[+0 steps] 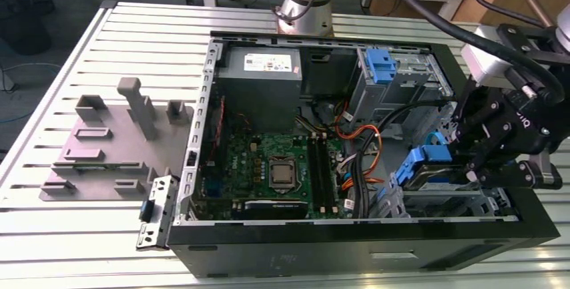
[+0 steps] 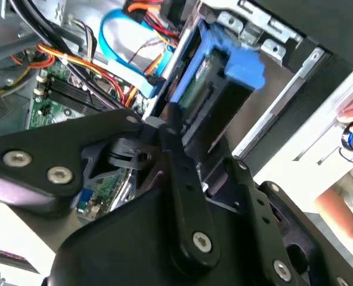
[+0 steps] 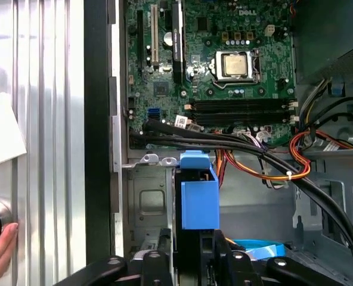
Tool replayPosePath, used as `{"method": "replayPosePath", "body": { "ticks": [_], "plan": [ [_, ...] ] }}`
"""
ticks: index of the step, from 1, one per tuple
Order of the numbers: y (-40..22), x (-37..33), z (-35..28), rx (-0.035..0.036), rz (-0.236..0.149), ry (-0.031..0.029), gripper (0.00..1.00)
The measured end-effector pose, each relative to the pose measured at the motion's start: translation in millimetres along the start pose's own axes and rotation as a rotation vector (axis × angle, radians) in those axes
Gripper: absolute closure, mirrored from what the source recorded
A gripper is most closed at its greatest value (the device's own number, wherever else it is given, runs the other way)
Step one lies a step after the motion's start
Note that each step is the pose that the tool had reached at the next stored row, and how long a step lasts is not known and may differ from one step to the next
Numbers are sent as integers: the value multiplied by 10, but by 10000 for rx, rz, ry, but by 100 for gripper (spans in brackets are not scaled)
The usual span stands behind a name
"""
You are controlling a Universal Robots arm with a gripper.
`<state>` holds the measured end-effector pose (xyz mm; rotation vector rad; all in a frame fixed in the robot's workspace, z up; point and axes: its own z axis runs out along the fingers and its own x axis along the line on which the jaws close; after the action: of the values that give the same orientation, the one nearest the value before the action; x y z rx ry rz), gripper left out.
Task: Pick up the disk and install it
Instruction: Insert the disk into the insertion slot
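My tool (image 3: 193, 241) is clamped on the disk (image 3: 198, 199): blue carrier, end tab showing, dark drive body edge-on. I hold it at the metal drive cage (image 3: 146, 202) in the open computer case (image 1: 356, 252), beside the motherboard (image 3: 224, 89).

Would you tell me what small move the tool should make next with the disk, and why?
Probably ease the disk a little deeper into the metal drive cage. The tool grips it at the cage's mouth, with its blue tab outside the frame, so it looks not yet seated. Cables run close by, so go slowly.
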<state>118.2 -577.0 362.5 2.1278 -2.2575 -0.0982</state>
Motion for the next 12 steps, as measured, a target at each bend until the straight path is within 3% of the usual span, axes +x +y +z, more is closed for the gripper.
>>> {"method": "replayPosePath", "body": {
  "ticks": [1, 2, 7, 12],
  "plan": [
    [0, 0, 0, 1, 0, -1, 64],
    [0, 0, -3, 1, 0, 5, 58],
    [-1, -1, -3, 14, -3, 6, 58],
    [11, 1, 20, 337, -92, -16, 58]
  ]
}}
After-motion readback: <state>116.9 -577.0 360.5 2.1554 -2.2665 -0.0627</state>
